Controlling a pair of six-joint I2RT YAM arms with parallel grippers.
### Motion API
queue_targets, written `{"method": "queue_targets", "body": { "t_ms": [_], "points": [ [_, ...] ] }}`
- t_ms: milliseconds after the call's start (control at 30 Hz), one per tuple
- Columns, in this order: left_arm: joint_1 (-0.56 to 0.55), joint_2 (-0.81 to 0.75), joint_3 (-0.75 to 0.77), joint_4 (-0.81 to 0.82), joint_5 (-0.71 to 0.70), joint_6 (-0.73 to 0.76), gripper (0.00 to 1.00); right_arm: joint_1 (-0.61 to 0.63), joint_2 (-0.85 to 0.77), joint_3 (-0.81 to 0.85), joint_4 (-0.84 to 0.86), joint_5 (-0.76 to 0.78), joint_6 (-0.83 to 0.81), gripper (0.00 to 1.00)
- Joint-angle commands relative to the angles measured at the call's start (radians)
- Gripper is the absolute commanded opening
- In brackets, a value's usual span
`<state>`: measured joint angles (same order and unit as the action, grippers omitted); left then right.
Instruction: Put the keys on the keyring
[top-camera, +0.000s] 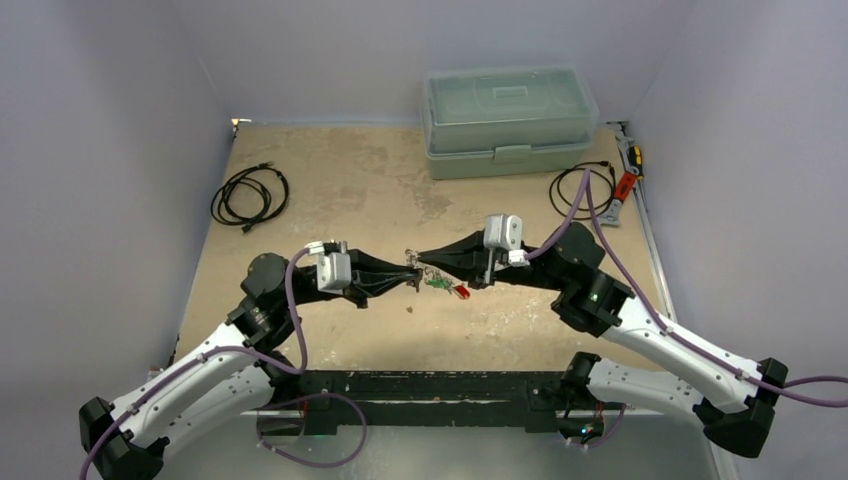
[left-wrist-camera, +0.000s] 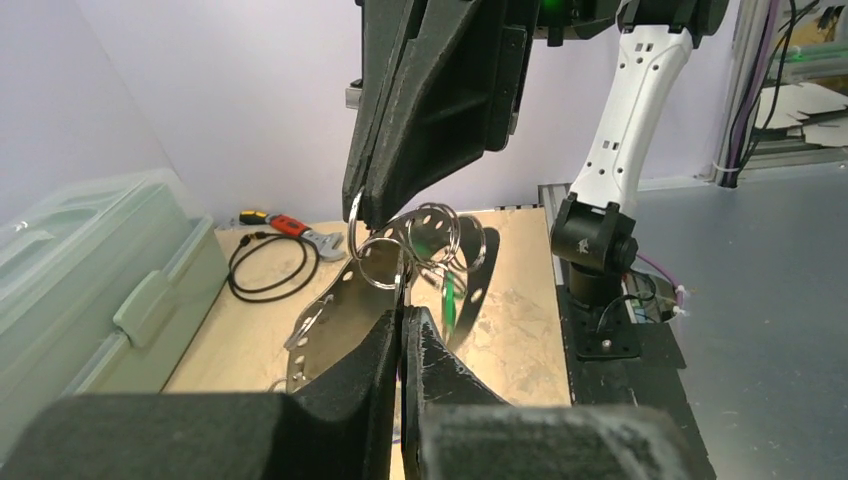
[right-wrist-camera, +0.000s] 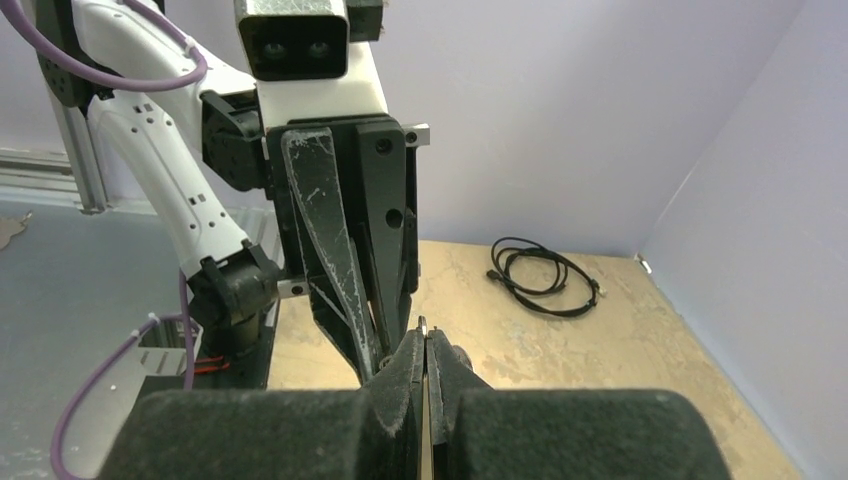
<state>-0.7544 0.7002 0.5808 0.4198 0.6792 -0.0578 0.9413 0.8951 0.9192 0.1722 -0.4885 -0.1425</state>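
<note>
Top view, box: pale green see-through plastic box (top-camera: 508, 120), lidded, round-cornered, at the far edge of the scuffed tan table (top-camera: 330, 200)
Top view, grippers: left gripper (top-camera: 414, 279) and right gripper (top-camera: 421, 261) meet tip to tip, well in front of the box; black wedge-shaped fingers on both
Top view, keys: the keys (top-camera: 445, 286) hang at those tips, on the side away from the box; one green head, one red; blades too small to make out
Top view, cable: black cable (top-camera: 250, 195), loosely coiled, well left of the box
Left wrist, keyring: thin silvery wire keyring (left-wrist-camera: 380, 264), round, off to the right of the box; left fingers pressed tight on its lower edge, right tips pinching its top
Left wrist, keys: flat shiny metal with punched round holes, a green piece among them, bunched just behind the ring
Right wrist, fingers: rough matte black pads squeezed together; a sliver of bright metal pokes up between the tips; the left gripper's scratched fingers sit opposite, nose to nose
</note>
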Motion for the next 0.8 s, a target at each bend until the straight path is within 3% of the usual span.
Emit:
{"method": "queue_targets", "body": {
  "t_ms": [0, 533, 667, 767],
  "points": [
    [-0.002, -0.027, 0.029, -0.033, -0.020, 0.051, 0.00, 0.002, -0.045, -0.019, 0.053, 0.018, 0.000, 0.00],
    [-0.002, -0.026, 0.092, -0.172, -0.072, 0.144, 0.00, 0.002, -0.088, -0.069, 0.007, 0.111, 0.016, 0.01],
    [-0.003, -0.011, 0.114, -0.213, -0.076, 0.168, 0.00, 0.002, -0.093, -0.075, 0.000, 0.117, 0.017, 0.10],
    [-0.002, 0.000, 0.131, -0.239, -0.083, 0.181, 0.00, 0.002, -0.093, -0.075, -0.010, 0.121, 0.020, 0.30]
  ]
}}
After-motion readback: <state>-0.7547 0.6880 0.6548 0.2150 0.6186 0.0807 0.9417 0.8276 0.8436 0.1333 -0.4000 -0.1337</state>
